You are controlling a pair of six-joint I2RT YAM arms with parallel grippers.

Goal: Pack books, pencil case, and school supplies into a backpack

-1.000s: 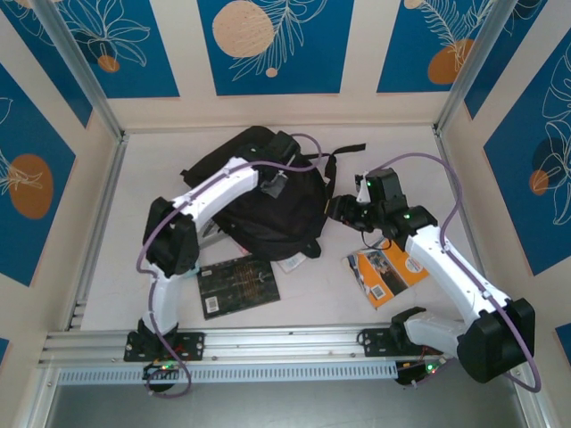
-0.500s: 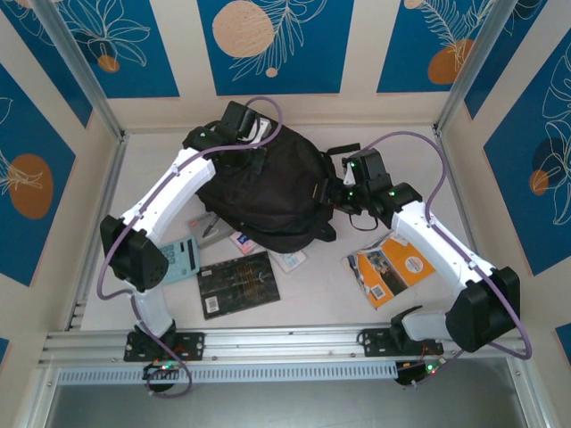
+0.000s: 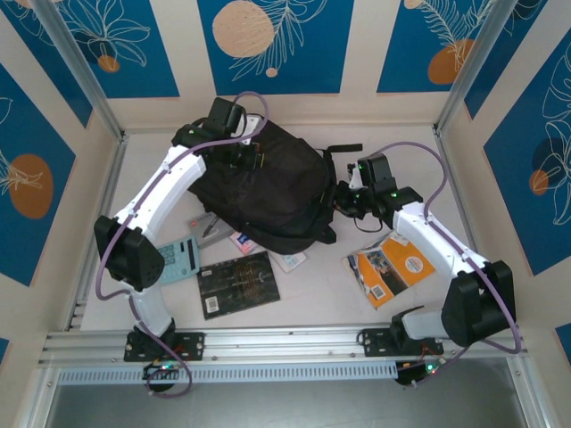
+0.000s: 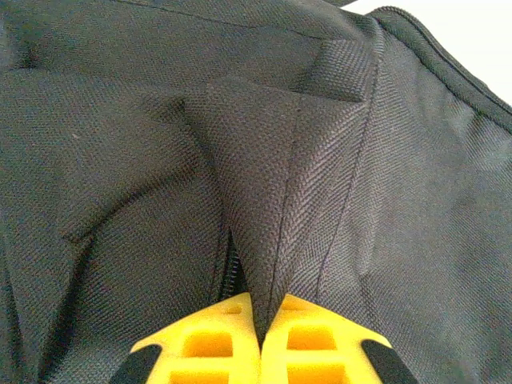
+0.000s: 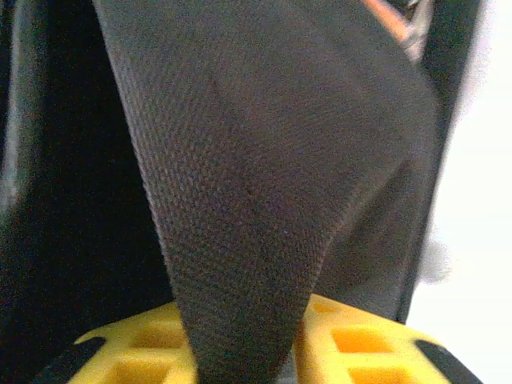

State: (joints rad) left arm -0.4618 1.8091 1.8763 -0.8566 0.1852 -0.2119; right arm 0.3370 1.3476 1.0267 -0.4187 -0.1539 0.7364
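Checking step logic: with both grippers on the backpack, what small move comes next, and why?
Probably pull the two grips gently apart to spread the backpack: left gripper pinches a fabric fold, right gripper has the backpack's fabric edge between its fingers, books lie unpacked.

I worked in a robot test cell, a lab rig rather than any room of a home. The white table [image 3: 312, 287] was boxed in by cream wall panels [image 3: 361, 53] printed with blue leaf-and-circle patterns. Bare aluminium posts [image 3: 83, 76] stood at its far corners. A slotted aluminium rail [image 3: 285, 343] ran along its near edge, where I was bolted.
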